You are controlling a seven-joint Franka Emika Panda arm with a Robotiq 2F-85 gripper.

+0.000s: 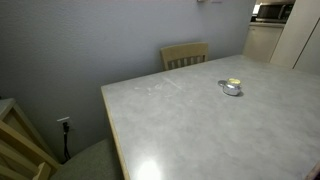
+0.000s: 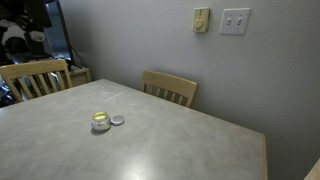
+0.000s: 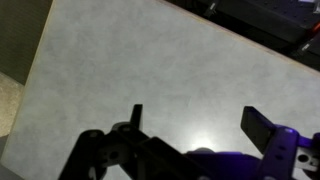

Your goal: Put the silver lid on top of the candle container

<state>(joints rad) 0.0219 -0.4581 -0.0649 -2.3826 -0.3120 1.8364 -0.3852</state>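
Note:
The candle container point(image 2: 101, 121) is a small low tin with pale yellow wax, standing on the grey table point(image 2: 180, 140). It also shows in an exterior view point(image 1: 233, 83). The silver lid point(image 2: 117, 120) lies flat on the table right beside it, and shows in an exterior view point(image 1: 232, 91). My gripper point(image 3: 200, 120) appears in the wrist view and at the edge of an exterior view. It is open and empty above bare table top. Neither the lid nor the candle container shows in the wrist view. The arm is out of the other exterior view.
A wooden chair point(image 2: 170, 88) stands at the table's far side by the wall, also in an exterior view point(image 1: 185, 54). Another chair point(image 2: 36, 77) stands at the table's end. The table edge point(image 3: 35, 75) runs down the wrist view's left side.

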